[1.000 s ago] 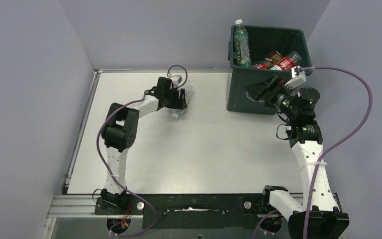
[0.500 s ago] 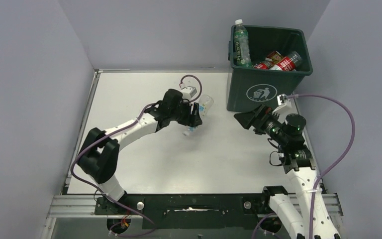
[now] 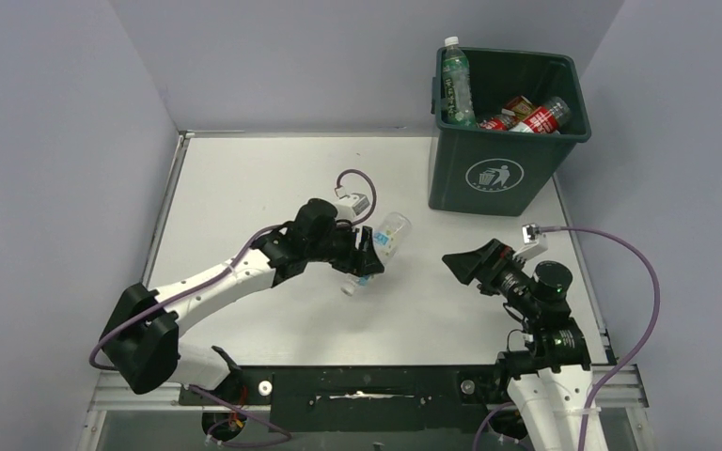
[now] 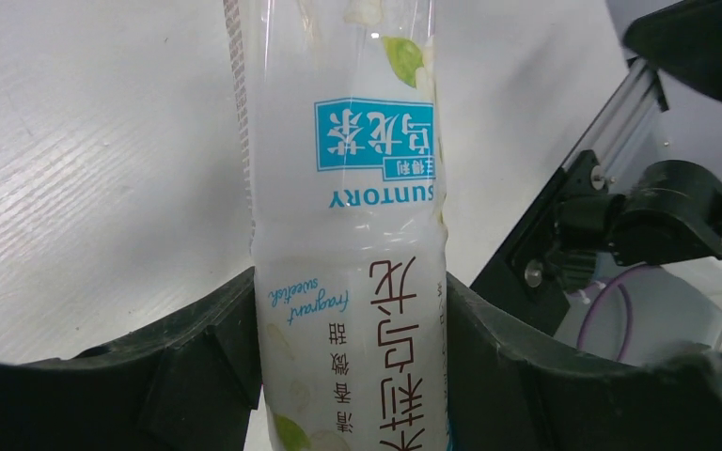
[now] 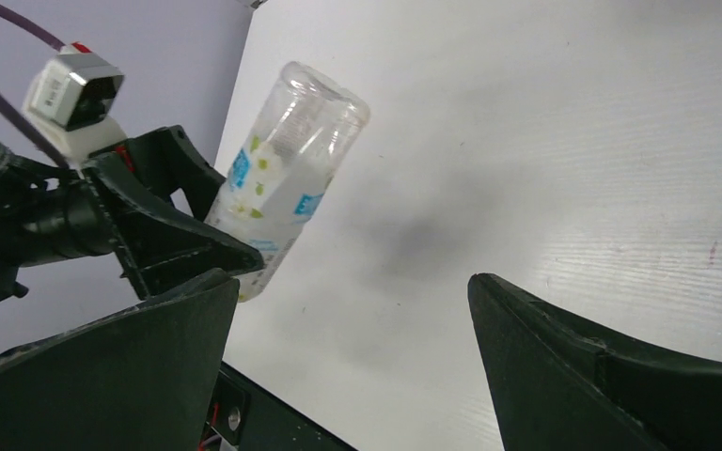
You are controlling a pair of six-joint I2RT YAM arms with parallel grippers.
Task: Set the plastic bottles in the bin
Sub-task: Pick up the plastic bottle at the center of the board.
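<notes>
My left gripper (image 3: 368,256) is shut on a clear plastic bottle (image 3: 387,233) with a white and light-blue label, held tilted above the middle of the table. In the left wrist view the bottle (image 4: 348,178) fills the gap, and both black fingers (image 4: 197,357) press its sides. My right gripper (image 3: 463,266) stands open and empty to the right of it, pointing left at the bottle (image 5: 277,193). The dark green bin (image 3: 494,178) stands at the back right. It holds several bottles, one with a green label (image 3: 456,85) and one with a red label (image 3: 538,118).
The white table (image 3: 244,188) ends at a black rail (image 3: 367,385) along the near edge, where the arm bases sit. Grey walls close in the left, back and right sides. Purple cables loop off both wrists.
The left arm has carried the bottle from the back of the table toward the near middle. The right arm has drawn back from the bin toward the near edge, jaws still wide.
</notes>
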